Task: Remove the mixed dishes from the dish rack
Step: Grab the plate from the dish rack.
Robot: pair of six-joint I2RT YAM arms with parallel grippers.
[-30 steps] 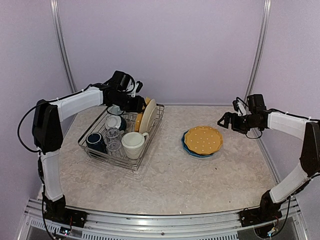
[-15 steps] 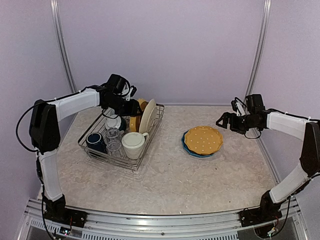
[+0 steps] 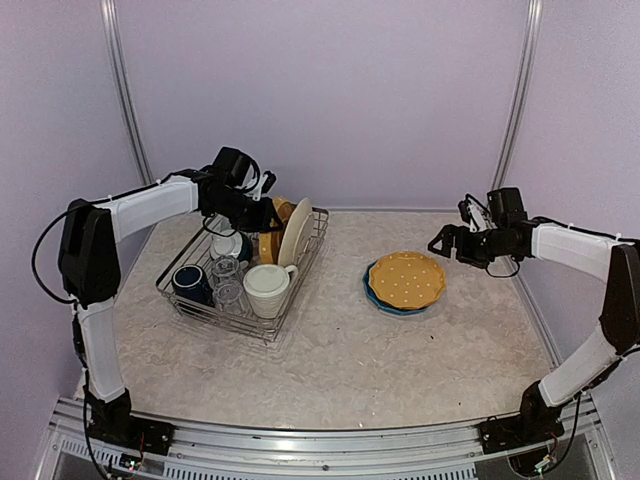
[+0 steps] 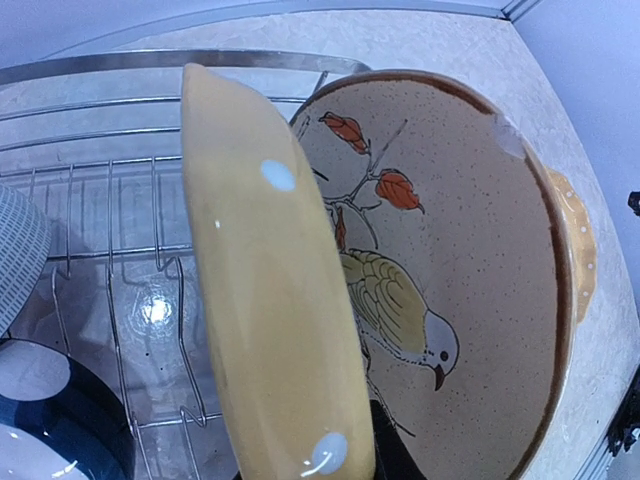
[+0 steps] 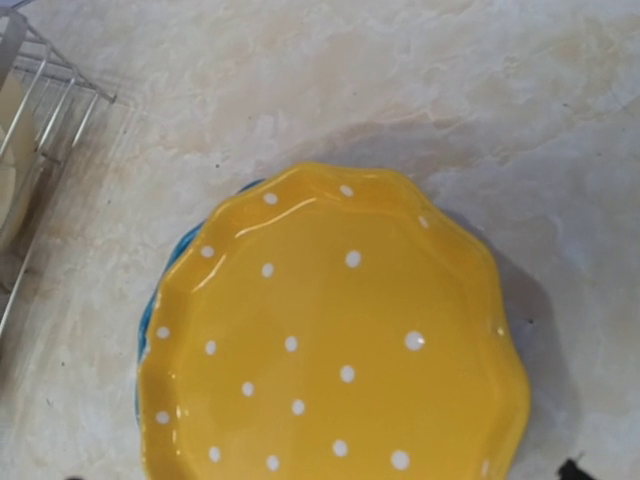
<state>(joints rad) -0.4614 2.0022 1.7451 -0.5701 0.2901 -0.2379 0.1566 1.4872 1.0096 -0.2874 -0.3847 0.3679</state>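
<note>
Only the left wrist view showed the bird on the cream plate [image 4: 450, 250], standing on edge in the dish rack [image 4: 100, 110] just beside an upright yellow dotted plate [image 4: 270, 300] whose rim ran toward the lens. From above, the left arm [image 3: 150, 205] reached across the rack, left fingers [image 3: 268, 212] at those plates — grip impossible to tell. The right fingers [image 3: 443, 243], spread apart, hovered near a second yellow plate [image 3: 407, 279] lying flat atop a blue plate [image 3: 372, 290] on the bench [image 3: 340, 360].
</note>
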